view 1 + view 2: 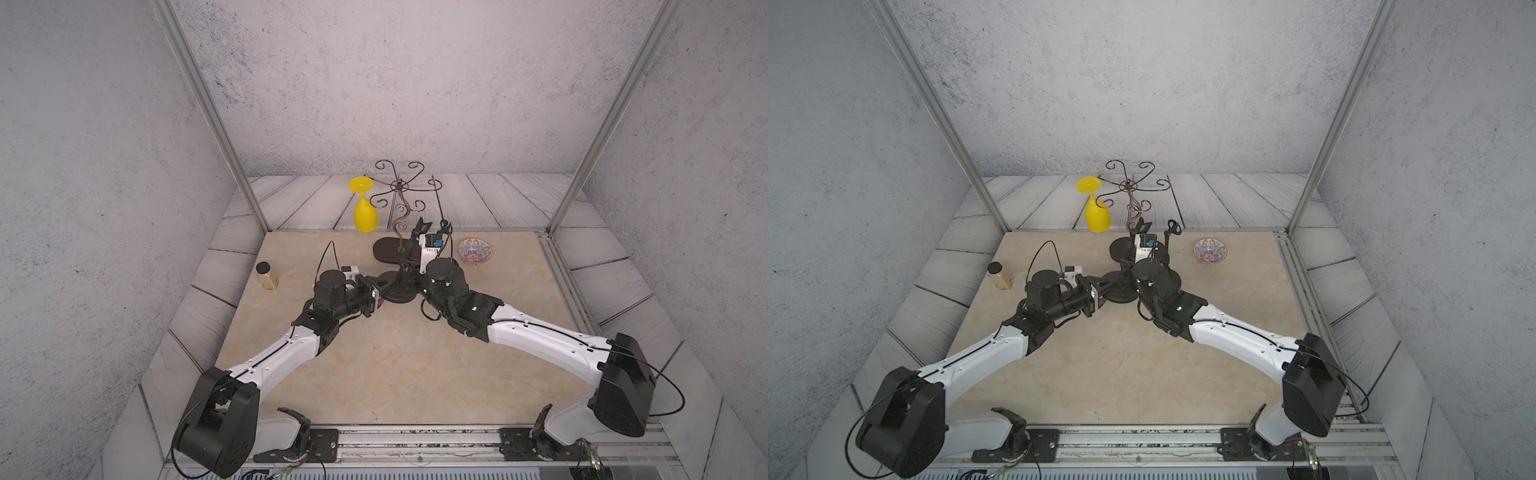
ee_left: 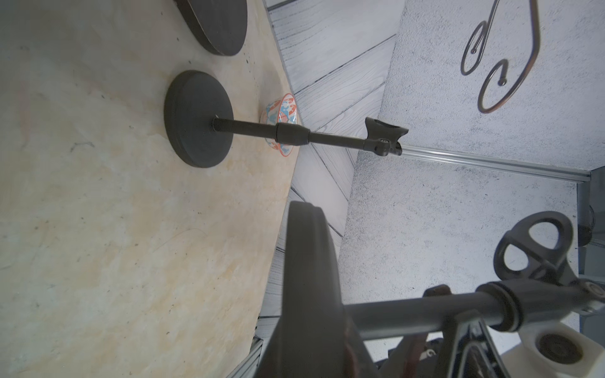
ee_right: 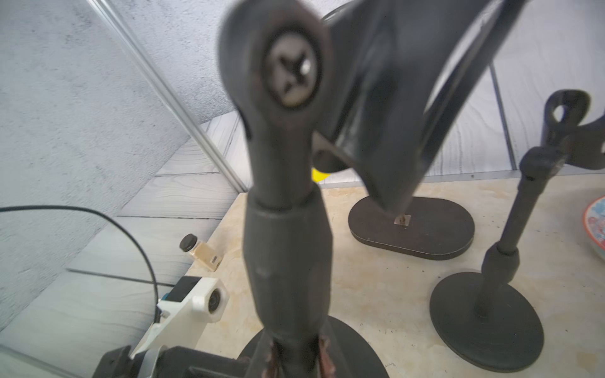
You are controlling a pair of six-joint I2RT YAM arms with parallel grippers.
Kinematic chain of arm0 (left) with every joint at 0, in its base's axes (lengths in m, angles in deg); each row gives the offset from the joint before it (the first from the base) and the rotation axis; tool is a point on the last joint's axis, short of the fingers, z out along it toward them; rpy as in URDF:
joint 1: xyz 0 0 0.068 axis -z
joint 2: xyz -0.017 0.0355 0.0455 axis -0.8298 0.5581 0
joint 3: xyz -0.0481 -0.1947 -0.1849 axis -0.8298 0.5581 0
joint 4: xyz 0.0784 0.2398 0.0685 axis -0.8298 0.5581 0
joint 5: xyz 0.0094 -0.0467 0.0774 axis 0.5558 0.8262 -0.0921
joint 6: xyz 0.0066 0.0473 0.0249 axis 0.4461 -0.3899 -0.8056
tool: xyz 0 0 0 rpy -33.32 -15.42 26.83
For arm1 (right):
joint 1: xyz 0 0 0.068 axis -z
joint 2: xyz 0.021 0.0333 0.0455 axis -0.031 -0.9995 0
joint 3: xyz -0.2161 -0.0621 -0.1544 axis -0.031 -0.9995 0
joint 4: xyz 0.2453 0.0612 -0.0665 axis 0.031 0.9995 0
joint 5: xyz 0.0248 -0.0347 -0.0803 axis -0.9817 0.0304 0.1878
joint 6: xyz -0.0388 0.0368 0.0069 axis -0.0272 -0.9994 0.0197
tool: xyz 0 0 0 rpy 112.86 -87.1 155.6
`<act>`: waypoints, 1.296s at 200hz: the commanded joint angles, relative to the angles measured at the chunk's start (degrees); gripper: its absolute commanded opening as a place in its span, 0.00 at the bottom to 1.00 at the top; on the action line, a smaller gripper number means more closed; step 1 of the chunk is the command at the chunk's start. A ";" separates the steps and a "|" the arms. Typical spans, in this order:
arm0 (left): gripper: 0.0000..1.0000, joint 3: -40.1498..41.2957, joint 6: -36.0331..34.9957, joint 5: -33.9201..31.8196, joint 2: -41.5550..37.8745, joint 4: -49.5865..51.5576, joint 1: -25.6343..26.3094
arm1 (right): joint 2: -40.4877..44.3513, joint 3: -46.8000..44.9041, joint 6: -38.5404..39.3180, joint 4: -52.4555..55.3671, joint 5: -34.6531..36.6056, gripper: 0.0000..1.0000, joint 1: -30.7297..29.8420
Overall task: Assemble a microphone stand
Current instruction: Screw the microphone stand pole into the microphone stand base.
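Top view: left gripper (image 1: 379,287) pinches the rim of the base (image 1: 397,294), mid-table. Right gripper (image 1: 409,272) clamps the pole (image 1: 411,249) upright on it.
Left wrist: pole runs into base.
Right wrist: pads (image 3: 322,356) squeeze pole low.
Looks like the threading step. Next: twist pole, brace base.

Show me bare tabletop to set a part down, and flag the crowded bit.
Free: the wide front stretch of table between left arm, right arm and rail; the back-left patch between spice jar and hanger base; the strip between bowl and right arm. Crowded: centre-back, around the held stand.
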 commanded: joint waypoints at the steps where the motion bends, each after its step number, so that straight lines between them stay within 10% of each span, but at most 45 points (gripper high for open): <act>1: 0.00 -3.29 -0.33 -2.76 -2.68 -7.73 0.58 | -1.36 1.72 -6.18 2.32 1.05 0.08 -2.99; 40: 0.00 -1.59 0.39 -4.37 -5.20 -6.89 0.37 | 6.20 -5.58 4.37 0.05 -5.10 0.56 -1.94; 60: 0.00 -1.25 1.53 -3.71 -6.12 -6.78 0.23 | 10.99 -13.14 8.35 -5.85 -16.19 0.64 1.36; 126: 0.00 -0.54 6.89 -0.37 -9.98 -5.19 0.14 | 10.91 -20.39 14.49 -25.37 -58.57 0.58 15.90; 259: 0.00 -0.90 9.62 3.04 -12.02 -3.61 0.01 | -5.16 -1.08 14.41 -21.25 -75.96 0.30 19.86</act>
